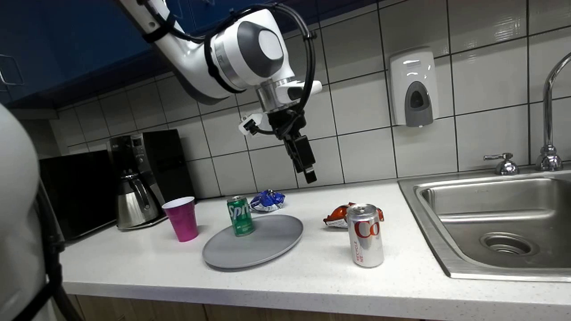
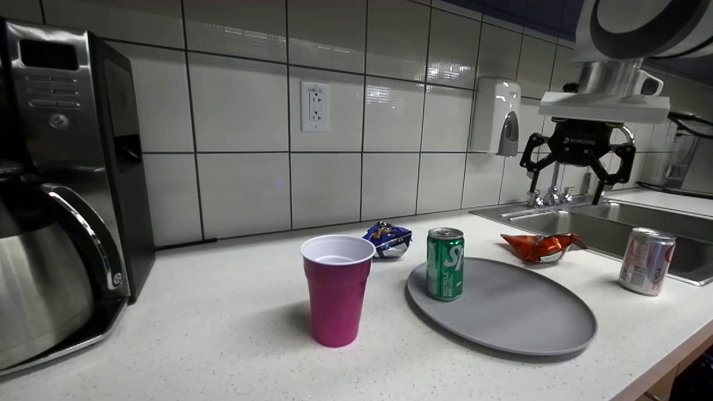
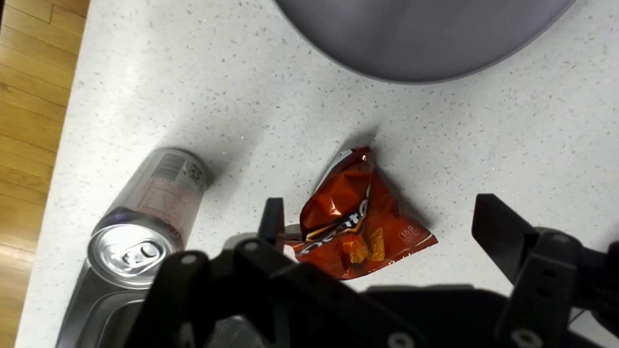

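My gripper (image 2: 565, 196) hangs well above the counter with its fingers spread and nothing between them. Below it, in the wrist view, a crumpled red-orange chip bag (image 3: 338, 232) lies on the counter; the left finger hides a bit of its edge. A silver soda can (image 3: 164, 193) stands upright near the bag, as both exterior views show too. The round grey plate (image 1: 267, 252) carries an upright green Sprite can (image 1: 241, 218). Behind the plate sits a crumpled blue bag (image 2: 390, 240). A magenta cup (image 2: 337, 303) with a white inside stands beside the plate.
A steel sink (image 1: 430, 232) with a faucet (image 1: 548, 111) is set into the counter beyond the silver can. The coffee maker (image 2: 120, 167) stands at the opposite end. On the tiled wall hangs a soap dispenser (image 1: 412, 87). The counter's front edge (image 1: 267, 294) drops off to cabinets.
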You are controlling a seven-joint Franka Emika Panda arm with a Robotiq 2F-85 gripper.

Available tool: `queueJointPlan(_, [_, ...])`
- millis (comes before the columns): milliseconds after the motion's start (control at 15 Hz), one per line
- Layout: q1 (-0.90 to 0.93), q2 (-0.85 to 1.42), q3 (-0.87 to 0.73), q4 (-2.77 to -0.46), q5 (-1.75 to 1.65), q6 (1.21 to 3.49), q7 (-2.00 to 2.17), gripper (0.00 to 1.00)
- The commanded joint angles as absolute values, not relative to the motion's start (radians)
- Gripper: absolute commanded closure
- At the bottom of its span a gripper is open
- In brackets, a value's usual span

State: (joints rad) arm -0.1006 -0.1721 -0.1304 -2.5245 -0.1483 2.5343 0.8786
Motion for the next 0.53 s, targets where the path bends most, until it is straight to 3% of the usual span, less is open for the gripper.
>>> queueJointPlan(0, [-0.125, -0.213, -0.143, -2.531, -0.065, 2.47, 0.66, 0.0])
queueJointPlan(467, [-0.18, -0.257, -0.147, -2.538, -0.081, 2.393, 0.497, 0.0])
